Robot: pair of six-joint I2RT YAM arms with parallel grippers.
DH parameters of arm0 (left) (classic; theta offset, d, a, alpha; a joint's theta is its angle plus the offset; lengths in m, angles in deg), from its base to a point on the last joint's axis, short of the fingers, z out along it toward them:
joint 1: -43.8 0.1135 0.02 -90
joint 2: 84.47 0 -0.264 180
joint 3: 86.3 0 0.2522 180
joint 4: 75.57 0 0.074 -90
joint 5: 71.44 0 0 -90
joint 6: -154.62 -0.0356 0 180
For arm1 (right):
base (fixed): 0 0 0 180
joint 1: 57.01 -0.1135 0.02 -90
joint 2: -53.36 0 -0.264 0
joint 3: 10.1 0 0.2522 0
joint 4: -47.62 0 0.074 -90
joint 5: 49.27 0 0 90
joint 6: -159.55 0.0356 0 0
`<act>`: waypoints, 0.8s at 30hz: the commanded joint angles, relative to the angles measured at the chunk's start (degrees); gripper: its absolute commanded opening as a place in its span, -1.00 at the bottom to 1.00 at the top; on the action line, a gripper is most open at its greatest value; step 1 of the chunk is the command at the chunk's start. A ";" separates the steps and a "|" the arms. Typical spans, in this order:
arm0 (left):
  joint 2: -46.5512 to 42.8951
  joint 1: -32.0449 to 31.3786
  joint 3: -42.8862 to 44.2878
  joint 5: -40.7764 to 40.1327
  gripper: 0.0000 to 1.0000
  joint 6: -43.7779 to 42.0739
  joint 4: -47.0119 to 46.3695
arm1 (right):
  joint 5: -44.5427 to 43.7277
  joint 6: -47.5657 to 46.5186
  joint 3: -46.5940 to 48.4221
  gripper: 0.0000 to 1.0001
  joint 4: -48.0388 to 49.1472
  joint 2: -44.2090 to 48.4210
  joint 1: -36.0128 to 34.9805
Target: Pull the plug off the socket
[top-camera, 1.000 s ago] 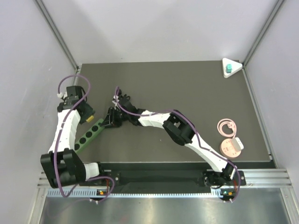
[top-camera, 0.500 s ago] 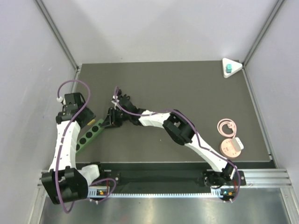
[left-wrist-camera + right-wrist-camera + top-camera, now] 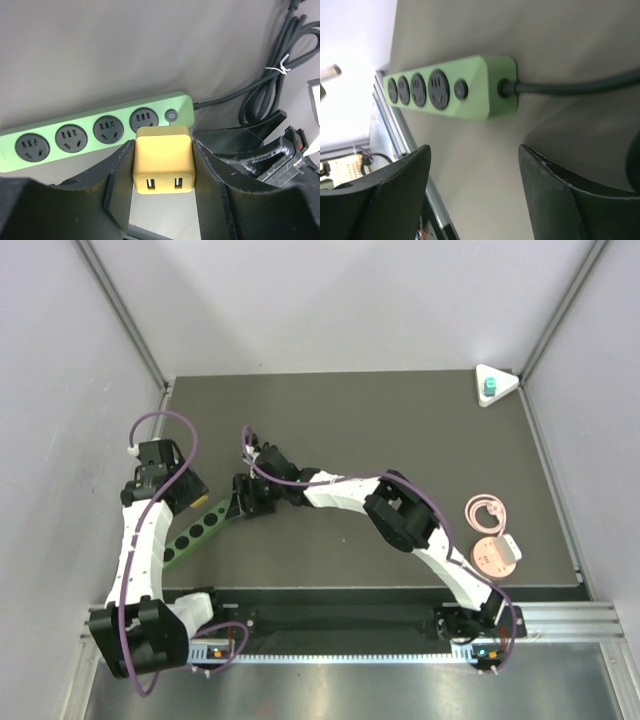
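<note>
The teal plug [image 3: 489, 389] stands in the white triangular socket [image 3: 503, 382] at the table's far right corner, far from both grippers. My left gripper [image 3: 197, 496] is at the left. In the left wrist view this gripper [image 3: 163, 167] is shut on a yellow USB cube [image 3: 162, 159], held just in front of a green power strip [image 3: 95, 130]. My right gripper [image 3: 243, 502] is near the strip's cord end. In the right wrist view this gripper [image 3: 475, 172] is open and empty above the table.
The green power strip [image 3: 195, 530] lies slantwise at the left, also seen from the right wrist [image 3: 455, 90]. Its black cord [image 3: 270, 85] is bundled beside the right gripper. A pink disc [image 3: 493, 556], a white cube [image 3: 510, 543] and a pink ring [image 3: 486, 511] lie at the right.
The left arm's elbow has swung back toward the near edge and its gripper has shifted a little. The green strip has slid slightly right. The right gripper has opened, risen a little and moved sideways.
</note>
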 commanded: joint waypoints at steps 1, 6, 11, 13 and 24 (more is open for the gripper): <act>-1.02 0.05 -0.08 2.58 -1.00 -1.89 -2.79 | -1.88 -4.91 -5.75 0.43 -7.54 3.63 0.63; -1.73 0.13 -1.22 6.18 -1.00 -3.12 -4.45 | -2.05 -8.07 -16.65 0.46 -3.84 16.60 0.54; 0.47 -0.30 -3.06 16.54 -1.00 -2.33 -6.56 | -6.71 -10.88 -31.06 0.46 -4.73 29.37 2.56; 0.82 -1.09 -5.07 26.91 -1.00 -2.50 -10.93 | -7.68 -11.24 -38.94 0.46 -3.76 36.49 3.96; 14.16 -25.95 0.70 13.51 -1.00 7.25 -30.37 | -13.57 -14.32 -67.00 0.46 -8.50 67.59 18.38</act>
